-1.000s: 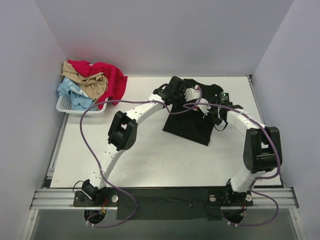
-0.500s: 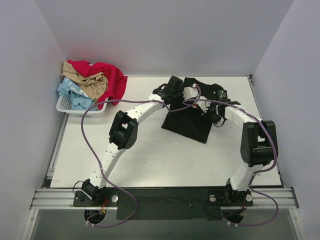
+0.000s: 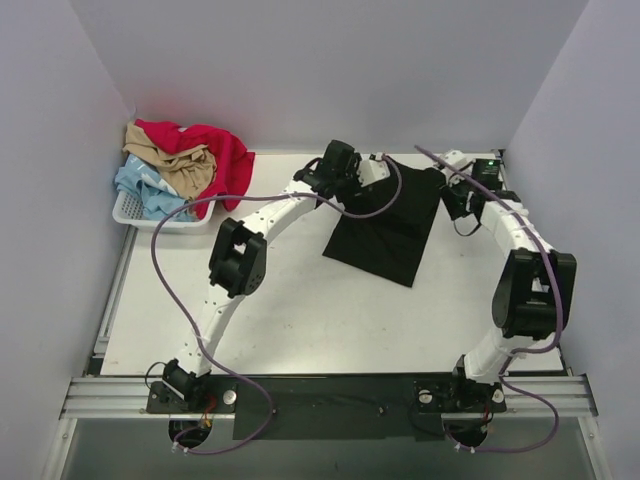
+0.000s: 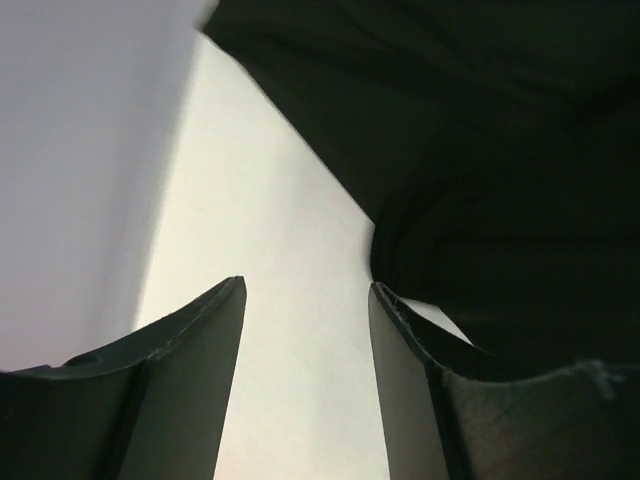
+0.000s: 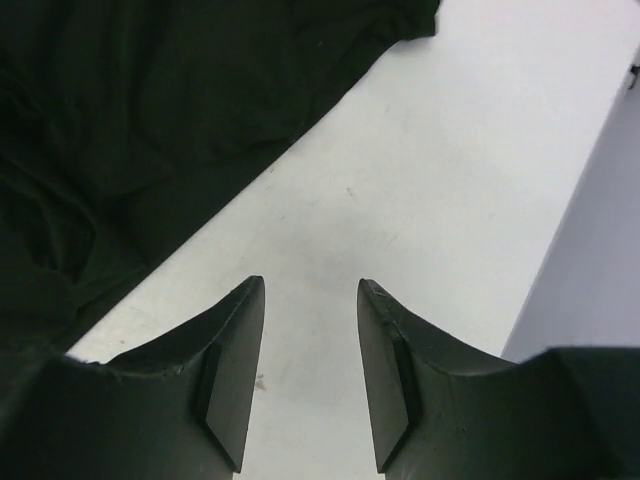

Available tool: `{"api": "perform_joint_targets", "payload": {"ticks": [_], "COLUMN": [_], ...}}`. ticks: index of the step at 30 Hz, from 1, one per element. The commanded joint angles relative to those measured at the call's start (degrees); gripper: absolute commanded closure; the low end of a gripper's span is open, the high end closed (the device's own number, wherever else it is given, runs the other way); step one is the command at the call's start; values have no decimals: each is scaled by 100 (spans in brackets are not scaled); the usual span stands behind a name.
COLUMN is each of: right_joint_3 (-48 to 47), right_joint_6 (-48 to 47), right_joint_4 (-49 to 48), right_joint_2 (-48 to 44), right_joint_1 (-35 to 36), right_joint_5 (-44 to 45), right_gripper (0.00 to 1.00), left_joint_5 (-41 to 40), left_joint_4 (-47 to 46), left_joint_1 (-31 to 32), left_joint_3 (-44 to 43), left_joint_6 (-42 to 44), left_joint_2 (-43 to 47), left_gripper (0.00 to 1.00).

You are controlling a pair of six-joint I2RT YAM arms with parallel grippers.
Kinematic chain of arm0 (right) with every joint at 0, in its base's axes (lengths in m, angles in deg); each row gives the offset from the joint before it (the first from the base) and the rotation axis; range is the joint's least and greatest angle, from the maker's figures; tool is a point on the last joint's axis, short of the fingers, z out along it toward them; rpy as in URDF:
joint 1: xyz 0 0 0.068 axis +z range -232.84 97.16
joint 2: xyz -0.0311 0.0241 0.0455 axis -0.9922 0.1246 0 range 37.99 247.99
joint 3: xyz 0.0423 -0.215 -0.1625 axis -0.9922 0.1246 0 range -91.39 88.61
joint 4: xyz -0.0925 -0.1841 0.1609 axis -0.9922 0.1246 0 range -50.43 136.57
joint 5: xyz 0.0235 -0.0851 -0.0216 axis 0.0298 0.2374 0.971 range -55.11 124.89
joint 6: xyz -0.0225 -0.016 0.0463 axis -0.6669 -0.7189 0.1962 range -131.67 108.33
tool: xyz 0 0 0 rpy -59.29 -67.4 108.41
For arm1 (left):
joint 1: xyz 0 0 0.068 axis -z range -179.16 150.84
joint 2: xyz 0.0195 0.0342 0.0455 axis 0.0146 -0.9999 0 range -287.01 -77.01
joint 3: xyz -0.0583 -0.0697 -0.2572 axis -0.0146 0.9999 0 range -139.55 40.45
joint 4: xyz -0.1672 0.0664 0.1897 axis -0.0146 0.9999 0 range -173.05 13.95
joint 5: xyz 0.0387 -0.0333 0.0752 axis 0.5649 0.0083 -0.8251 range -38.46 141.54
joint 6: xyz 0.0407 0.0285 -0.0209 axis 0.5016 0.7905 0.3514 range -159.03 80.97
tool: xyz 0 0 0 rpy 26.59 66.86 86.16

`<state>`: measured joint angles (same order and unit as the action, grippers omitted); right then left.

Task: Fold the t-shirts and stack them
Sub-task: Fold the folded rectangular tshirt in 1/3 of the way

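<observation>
A black t-shirt [image 3: 385, 228] lies folded into a flat slanted rectangle at the back middle of the table. My left gripper [image 3: 378, 168] hovers over its far left corner, open and empty. In the left wrist view the gripper [image 4: 307, 285] has bare table between its fingers, and the black t-shirt [image 4: 480, 150] lies just to the right. My right gripper [image 3: 452, 170] is off the shirt's far right corner, also open. Seen from the right wrist, that gripper [image 5: 311, 282] frames only table, with the black t-shirt [image 5: 150, 100] up and to the left.
A white lattice basket [image 3: 135, 210] stands at the back left. It holds a heap of red [image 3: 225, 160], tan [image 3: 185, 160] and pale blue [image 3: 145, 190] t-shirts, and the red one spills over its rim. Walls enclose the table on three sides.
Both grippers have opened and let go of the black t-shirt. They have drawn apart toward the back, the right one well to the right. The shirt now lies flat.
</observation>
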<state>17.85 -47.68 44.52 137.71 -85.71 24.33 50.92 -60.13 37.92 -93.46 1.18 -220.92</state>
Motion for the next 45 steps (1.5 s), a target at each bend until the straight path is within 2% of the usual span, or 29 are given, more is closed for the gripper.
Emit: {"api": "perform_joint_targets", "payload": {"ticks": [1,3,6,8,12,13,19,22,24,25,28,29,30,31,33,36,40,42,43,45], "right_joint_3": [218,404,616,625,441,397,28,-148,-210,-219,-332,-376,-490,-613,-833,-1071,-1229,-1361,-1501,-1624], "right_joint_6": [736,806,841,527,-203,-266,-582,-557,-530,-539,-565,-548,-487,-355,-119,111,15,216,435,690], "right_joint_4": [-205,-92,-161,13,260,304,709,718,692,674,639,621,621,612,586,638,823,850,893,990], "right_joint_2": [-1023,-1078,-920,-700,-191,-120,372,583,653,671,776,812,890,926,1031,1181,1304,1427,1514,1524], "right_joint_1": [-266,-258,-196,-13,445,515,691,727,718,718,718,709,683,657,560,420,437,376,332,140], "right_joint_5": [-2129,-2491,-2591,-2451,-2020,-1889,-1528,-905,-746,-710,-657,-648,-648,-648,-745,-867,-939,-737,-623,-587], "right_gripper": [59,59,56,49,45,45,46,54,58,60,77,82,90,93,97,98,91,83,73,70], "left_joint_5": [1614,2055,2259,2199,1997,1952,1610,1338,1206,1170,1135,1117,1091,1091,1099,1082,1064,1055,1021,951], "left_joint_4": [871,1022,758,680,161,21,-313,-630,-876,-998,-1123,-1105,-1070,-1027,-781,-508,-349,-332,-332,-314], "left_joint_1": [-8,36,194,299,353,379,458,475,493,511,555,581,607,625,642,730,853,888,906,932], "left_joint_3": [1136,2294,4015,4546,4917,4944,5199,5366,5480,5559,5682,5717,5726,5744,5779,5954,6271,6315,6324,6315], "left_joint_6": [792,1433,2288,2676,2677,2651,2782,2844,2870,2887,3010,3019,3019,3011,3002,2967,2835,2748,2695,2624], "left_joint_2": [1389,2013,2805,2956,2878,2852,2702,2623,2623,2623,2641,2641,2658,2667,2720,2886,3071,3124,3159,3194], "left_gripper": [43,45,45,42,37,32,32,39,52,61,86,100,100,100,100,100,100,100,100,100]}}
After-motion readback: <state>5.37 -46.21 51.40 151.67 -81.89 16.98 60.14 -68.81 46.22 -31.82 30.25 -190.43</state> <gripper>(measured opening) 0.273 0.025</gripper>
